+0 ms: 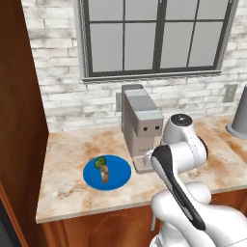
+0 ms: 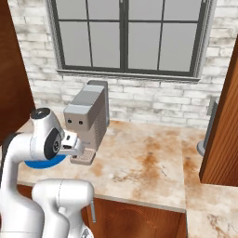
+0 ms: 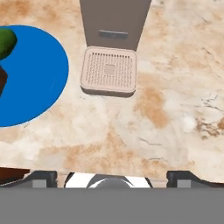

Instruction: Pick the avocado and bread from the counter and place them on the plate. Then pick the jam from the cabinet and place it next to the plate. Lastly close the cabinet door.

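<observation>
Status: the tiny green roundish avocado (image 1: 100,162) and the small brown speckled bread lump (image 1: 104,174) both sit on the flat round bright blue plate (image 1: 119,179), avocado at about 11 o'clock of the plate's centre, bread upright just below it, the two touching or nearly so. The plate lies on the beige marbled stone desk (image 1: 67,159), at roughly 8 o'clock from the grey box-shaped coffee machine (image 1: 140,120).

Judgement: the plate-loading step looks complete; the jam step is now in hand.

Tool (image 3: 112,177): tips spread wide apart at the bottom of the hand view, nothing between them. It looks down on the desk beside the machine's pale perforated drip tray (image 3: 109,71), plate rim at 9 o'clock.

The reddish-brown wooden cabinet panel (image 1: 21,96) stands along the left, at 9 o'clock of the plate. No jam can be made out in these views.

Next move calls for: lifting the white arm (image 1: 178,149) clear of the coffee machine, turning toward the cabinet shelf, locating the jar, and approaching with the tool wide.
</observation>
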